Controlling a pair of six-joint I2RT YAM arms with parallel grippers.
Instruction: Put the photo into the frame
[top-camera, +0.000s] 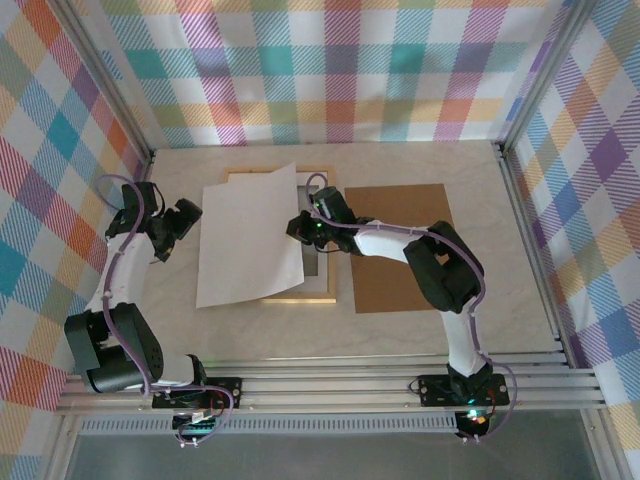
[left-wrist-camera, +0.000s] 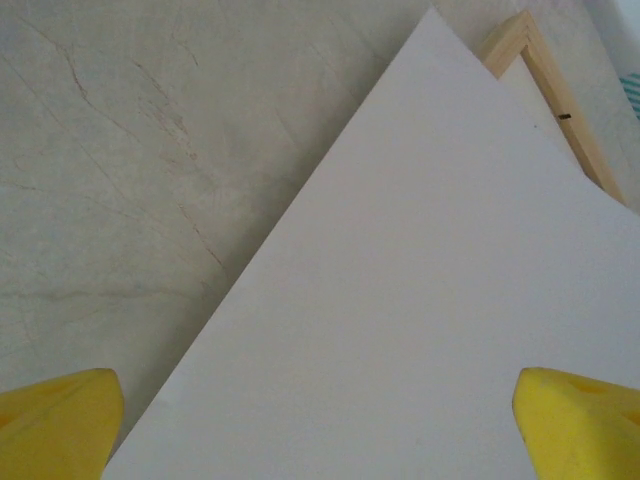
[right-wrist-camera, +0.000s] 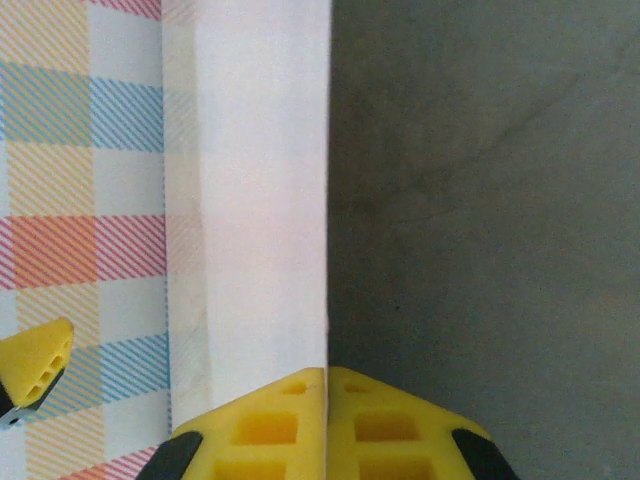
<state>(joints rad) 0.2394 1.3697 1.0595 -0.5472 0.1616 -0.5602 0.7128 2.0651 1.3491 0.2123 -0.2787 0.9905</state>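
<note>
A large white sheet (top-camera: 250, 235) lies tilted over the left part of the light wooden frame (top-camera: 300, 297), with its right edge lifted. Its upper side is blank, so the photo's print is out of view, and I cannot tell whether this sheet is its back. My right gripper (top-camera: 300, 228) is shut on the sheet's right edge. The wrist view shows the thin sheet (right-wrist-camera: 265, 200) edge-on between the closed yellow fingertips (right-wrist-camera: 328, 385). My left gripper (top-camera: 185, 222) stands open beside the sheet's left edge. Below it are a corner of the sheet (left-wrist-camera: 420, 300) and a corner of the frame (left-wrist-camera: 540, 80).
A brown backing board (top-camera: 400, 245) lies flat on the table, right of the frame and under the right arm. Checked cloth walls and metal rails enclose the pale marbled tabletop (top-camera: 420, 165) on three sides.
</note>
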